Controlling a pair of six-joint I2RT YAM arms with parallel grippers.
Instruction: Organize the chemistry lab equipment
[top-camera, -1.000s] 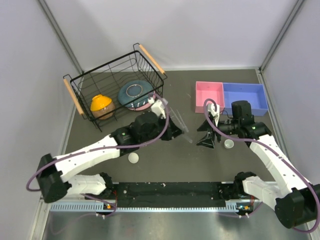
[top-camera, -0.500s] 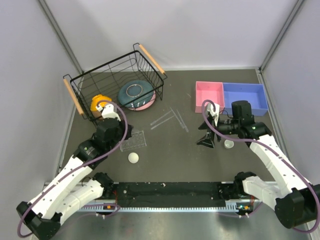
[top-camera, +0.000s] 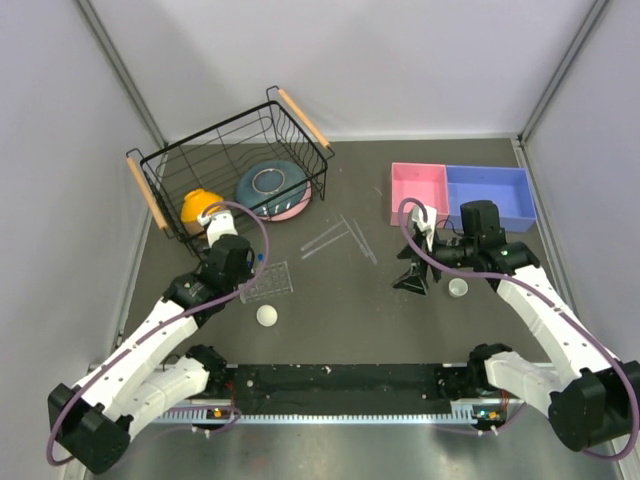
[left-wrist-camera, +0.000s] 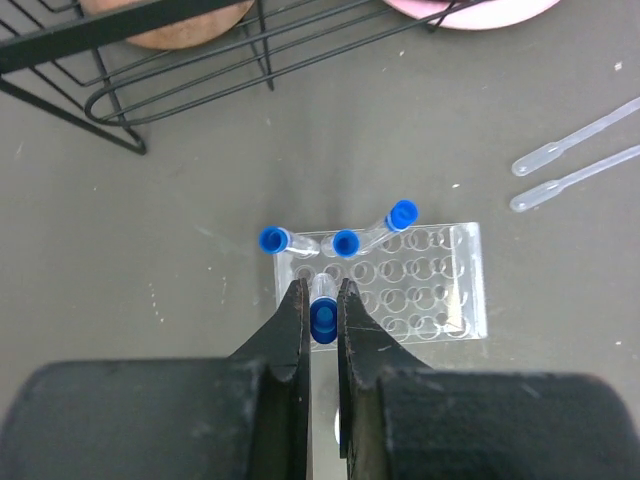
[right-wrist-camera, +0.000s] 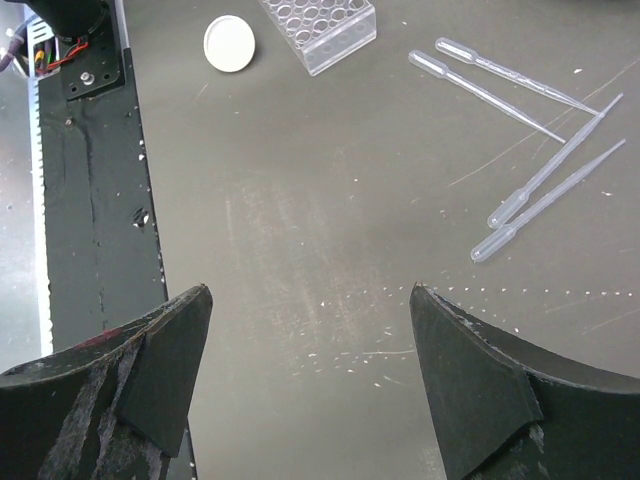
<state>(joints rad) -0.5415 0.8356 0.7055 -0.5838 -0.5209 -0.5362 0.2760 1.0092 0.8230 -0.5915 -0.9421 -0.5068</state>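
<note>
My left gripper (left-wrist-camera: 320, 287) is shut on a clear tube with a blue cap (left-wrist-camera: 323, 320) and holds it over the near left part of the clear flat tube rack (left-wrist-camera: 430, 290). Three more blue-capped tubes (left-wrist-camera: 346, 243) stand or lean along the rack's far row. In the top view the left gripper (top-camera: 254, 272) is at the rack (top-camera: 272, 280). Several thin clear rods (top-camera: 340, 238) lie mid-table and also show in the right wrist view (right-wrist-camera: 520, 105). One white cup (top-camera: 267, 315) sits near the rack, another (top-camera: 458, 288) by my right gripper (top-camera: 412, 276), which is open and empty.
A black wire basket (top-camera: 160, 170) at the back left holds an orange bowl (top-camera: 200, 210) and a teal-pink bowl (top-camera: 268, 190). A pink tray (top-camera: 418, 190) and a blue tray (top-camera: 490, 195) stand at the back right. The basket's wire foot (left-wrist-camera: 110, 110) lies just beyond the rack.
My left arm has swung from the middle of the table back to the left and now holds a tube over the rack. The right arm has hardly moved.
</note>
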